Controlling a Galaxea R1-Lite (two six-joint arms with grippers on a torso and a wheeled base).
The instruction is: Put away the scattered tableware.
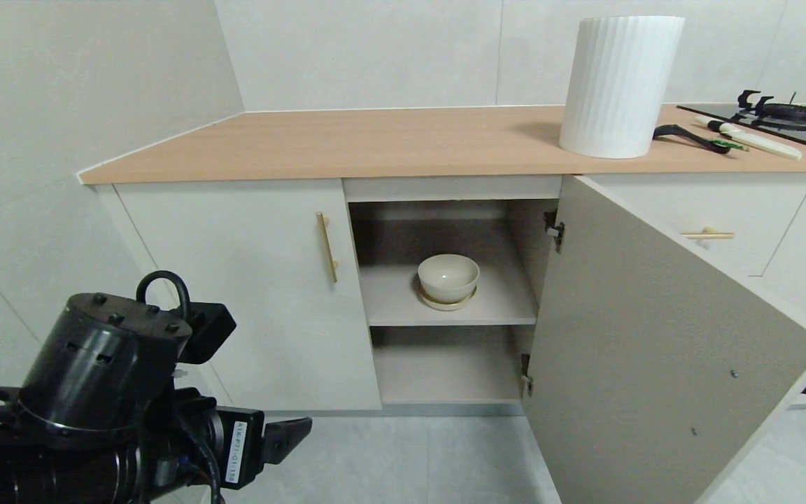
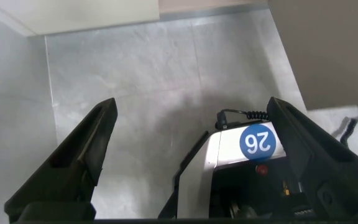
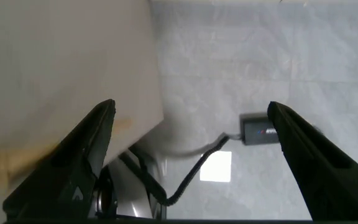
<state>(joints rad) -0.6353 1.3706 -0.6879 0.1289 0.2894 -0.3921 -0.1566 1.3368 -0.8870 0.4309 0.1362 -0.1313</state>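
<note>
A beige bowl (image 1: 448,276) sits on a small plate (image 1: 445,303) on the upper shelf (image 1: 396,304) of the open cabinet. My left gripper (image 1: 290,435) hangs low at the front left, well short of the cabinet. In the left wrist view it (image 2: 192,109) is open over the grey floor, with nothing between its fingers. My right gripper (image 3: 191,109) is open and empty too, close to the outer face of the open cabinet door (image 3: 61,68), near its gold handle (image 3: 5,165).
The open door (image 1: 641,336) swings out to the right of the shelves. The left door (image 1: 249,294) is closed. On the wooden counter stand a tall white ribbed container (image 1: 620,84), a black-handled utensil (image 1: 690,136), a white-handled utensil (image 1: 760,143) and a gas hob (image 1: 795,115).
</note>
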